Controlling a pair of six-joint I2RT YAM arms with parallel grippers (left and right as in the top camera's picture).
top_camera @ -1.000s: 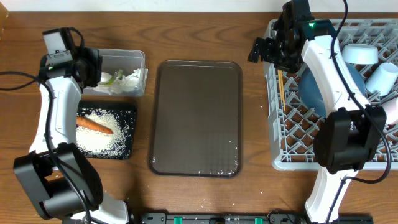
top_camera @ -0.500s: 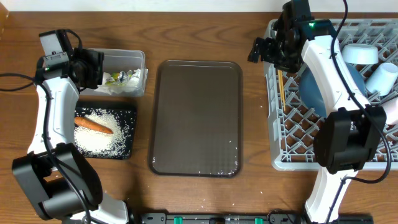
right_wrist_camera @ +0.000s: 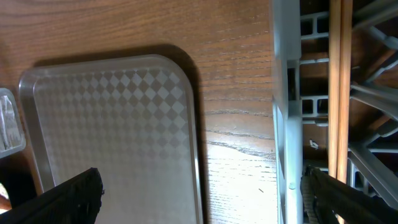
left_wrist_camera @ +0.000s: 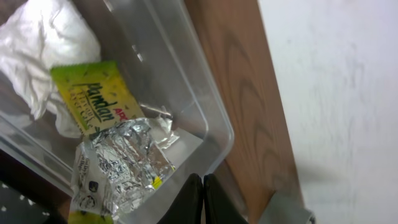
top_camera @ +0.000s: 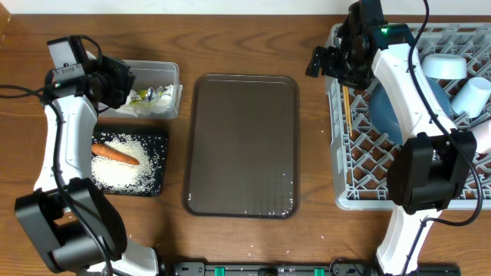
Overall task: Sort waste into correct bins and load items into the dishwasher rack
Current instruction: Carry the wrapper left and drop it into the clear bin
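- We see a brown wooden surface (top_camera: 314, 153) with a dark brown serving tray (top_camera: 242, 146) lying at its middle.
- At the left, the clear tub (top_camera: 176, 77) holds the crumpled tissue (left_wrist_camera: 43, 43) and the silver-yellow-green wrapper (left_wrist_camera: 118, 155), which touch each other.
- The left end effector (left_wrist_camera: 202, 182) sits at the tub's rim, its fingers pressed together with nothing between them.
- Just beside the tub, the black tray (top_camera: 159, 138) carries the rice (top_camera: 123, 175), and the carrot piece (top_camera: 115, 154) lies on the grains.
- At the right, the grey rack (top_camera: 360, 176) holds the dark blue bowl (top_camera: 387, 107), the light blue bowl (top_camera: 445, 67) and the white cup (top_camera: 469, 96).
- The chopsticks (right_wrist_camera: 339, 81) lie inside the rack along its left wall.
- The right end effector (right_wrist_camera: 205, 193) hangs spread wide and empty over the rack's left edge, near the serving tray.
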